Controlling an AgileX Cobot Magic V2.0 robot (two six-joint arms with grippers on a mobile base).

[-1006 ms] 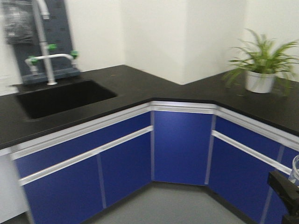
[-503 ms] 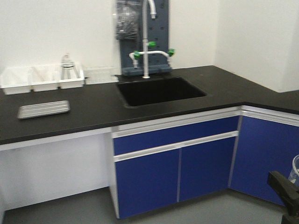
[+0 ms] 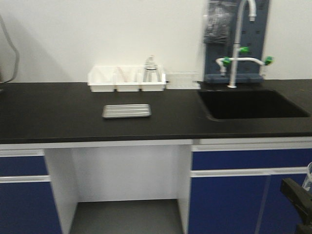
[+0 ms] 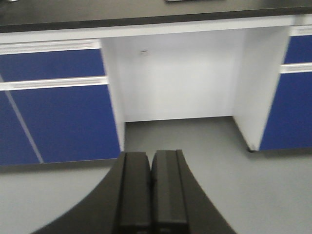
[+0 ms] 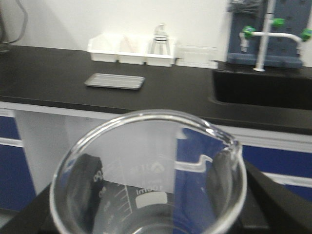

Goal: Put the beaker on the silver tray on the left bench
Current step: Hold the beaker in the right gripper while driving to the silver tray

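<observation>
My right jaws hold the clear glass beaker point(image 5: 146, 175) upright, white graduations on its wall. The shiny silver tray point(image 3: 126, 111) lies flat on the black tabletop point(image 3: 58, 112), well apart.

Left tool point(image 4: 151, 165) jaws pressed together, blue cabinet fronts point(image 4: 58, 122), grey floor point(image 4: 219, 161)
</observation>
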